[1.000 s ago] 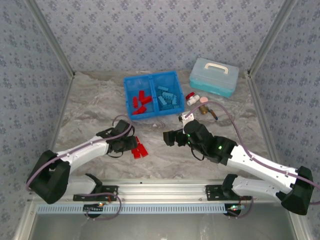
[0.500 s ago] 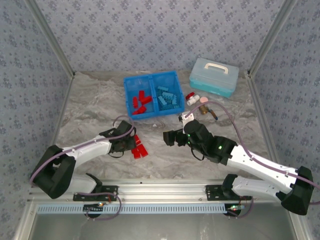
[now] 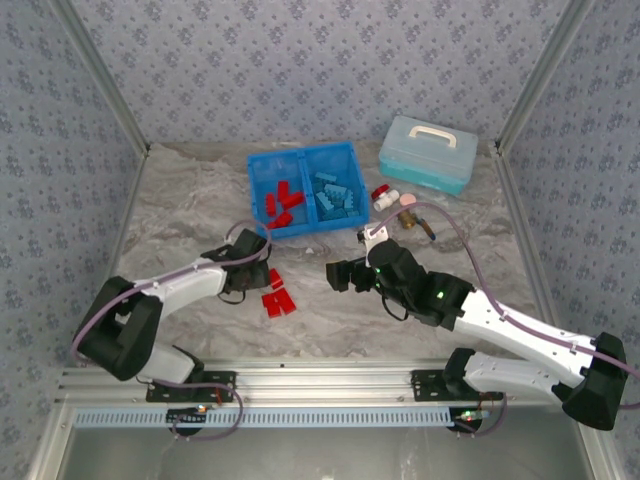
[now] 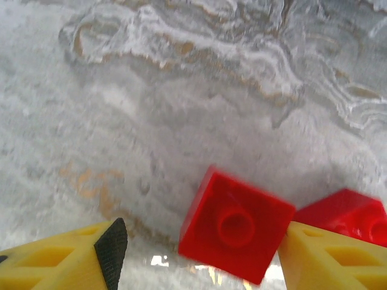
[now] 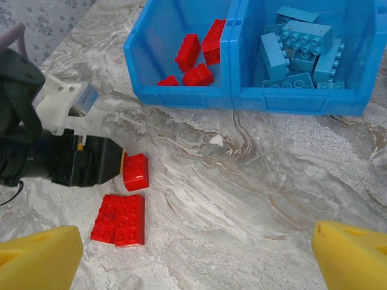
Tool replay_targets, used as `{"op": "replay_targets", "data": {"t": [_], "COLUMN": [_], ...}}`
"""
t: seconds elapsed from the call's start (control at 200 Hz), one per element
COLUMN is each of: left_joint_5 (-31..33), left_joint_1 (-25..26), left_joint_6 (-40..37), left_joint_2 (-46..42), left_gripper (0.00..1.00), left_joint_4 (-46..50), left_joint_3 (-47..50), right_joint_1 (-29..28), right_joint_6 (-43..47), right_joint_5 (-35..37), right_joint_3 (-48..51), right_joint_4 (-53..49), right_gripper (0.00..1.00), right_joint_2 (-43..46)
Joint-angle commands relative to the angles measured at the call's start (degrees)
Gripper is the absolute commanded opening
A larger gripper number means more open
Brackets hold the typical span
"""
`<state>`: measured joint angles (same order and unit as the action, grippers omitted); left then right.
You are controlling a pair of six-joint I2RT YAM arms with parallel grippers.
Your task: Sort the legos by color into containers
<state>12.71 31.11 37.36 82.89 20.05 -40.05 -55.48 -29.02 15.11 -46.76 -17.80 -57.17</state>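
Your overhead camera looks down from the near side over the whole table [image 3: 180, 210]. Your left wrist camera sits close (nearly on the surface), facing a red brick [image 4: 233, 223]. Your right wrist camera looks forward, sharing the blue bin [image 5: 290, 99] and loose bricks [image 5: 121, 220] with overhead.

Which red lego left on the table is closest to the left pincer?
The single small red brick within the open left pincer; the flat red pair lies beside it.

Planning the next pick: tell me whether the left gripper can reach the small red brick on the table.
Probably yes: the small red brick lies between the fingers of the open left gripper, nothing blocking it.
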Motion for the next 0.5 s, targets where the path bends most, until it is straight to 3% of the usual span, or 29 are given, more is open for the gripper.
{"op": "replay_targets", "data": {"t": [0.0, 0.34, 0.495], "left_joint_5": [-3.0, -3.4, -5.1], "left_joint_1": [-1.1, -1.6, -1.5], "left_joint_6": [-4.1, -4.1, -3.6], "left_joint_2": [2.8, 5.0, -0.5], "left_gripper": [0.67, 0.30, 0.27], "left_joint_4": [-1.8, -0.7, 2.5], "left_joint_3": [-2.1, -2.8, -4.5], "right_joint_1": [0.3, 0.3, 0.5], "right_joint_6": [-0.5, -0.8, -0.6], "right_joint_5": [0.2, 1.2, 1.1], "right_joint_3": [-1.4, -1.2, -1.7], "right_joint_4": [-1.1, -1.5, -0.9], "right_gripper": [1.00, 1.00, 1.00], "right_joint_2": [0.7, 1.3, 0.6]}}
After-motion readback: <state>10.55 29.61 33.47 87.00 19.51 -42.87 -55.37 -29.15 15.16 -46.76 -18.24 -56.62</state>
